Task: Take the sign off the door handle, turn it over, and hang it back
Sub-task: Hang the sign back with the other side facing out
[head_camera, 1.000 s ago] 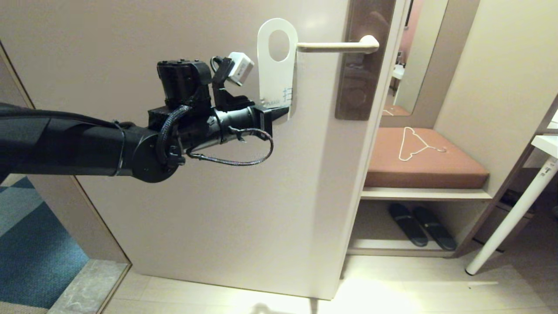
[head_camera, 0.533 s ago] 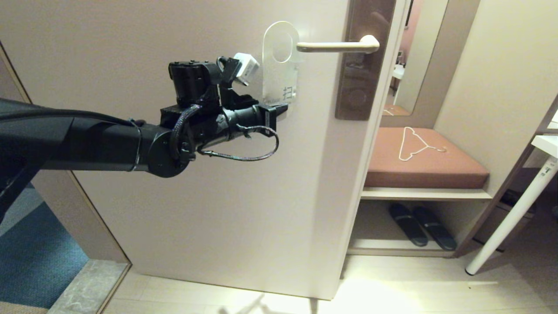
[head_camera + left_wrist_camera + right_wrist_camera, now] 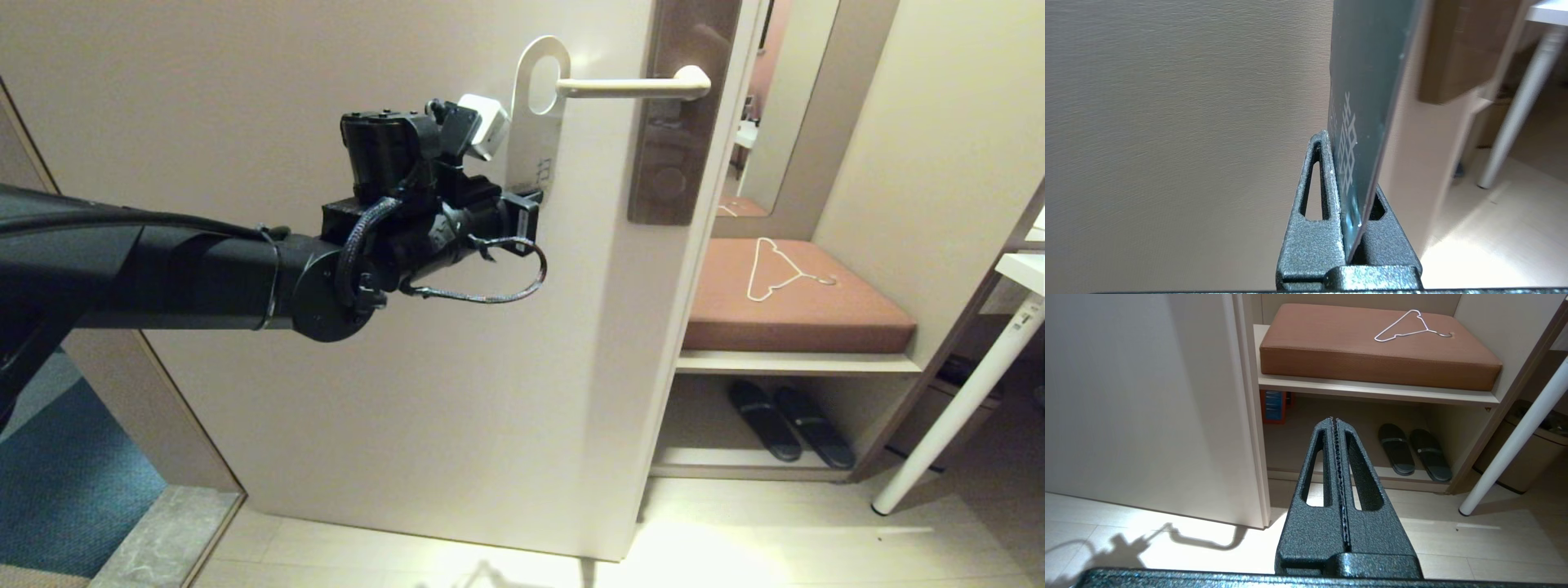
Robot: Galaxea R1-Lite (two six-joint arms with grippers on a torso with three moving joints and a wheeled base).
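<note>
Left gripper [image 3: 529, 206] clamped on the lower end of the sign [image 3: 535, 114], out in front of the door [image 3: 245, 82]. Sign white side outward in the head view, blue-grey side showing in the left wrist view, tilted, its oval hole level with the free tip of the door handle [image 3: 629, 82]; whether the tip sits inside the hole, impossible to tell. Right gripper [image 3: 1337, 428] low and apart, fingers pressed together, empty.

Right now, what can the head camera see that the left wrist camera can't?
Only the head view shows the door handle, its tip at the rim of the hole of the sign, plus the slippers and wire hanger. Only the left wrist view shows the sign's blue-grey side, pinched between the fingers. Both show the left end effector gripping the sign's bottom, and the door.
</note>
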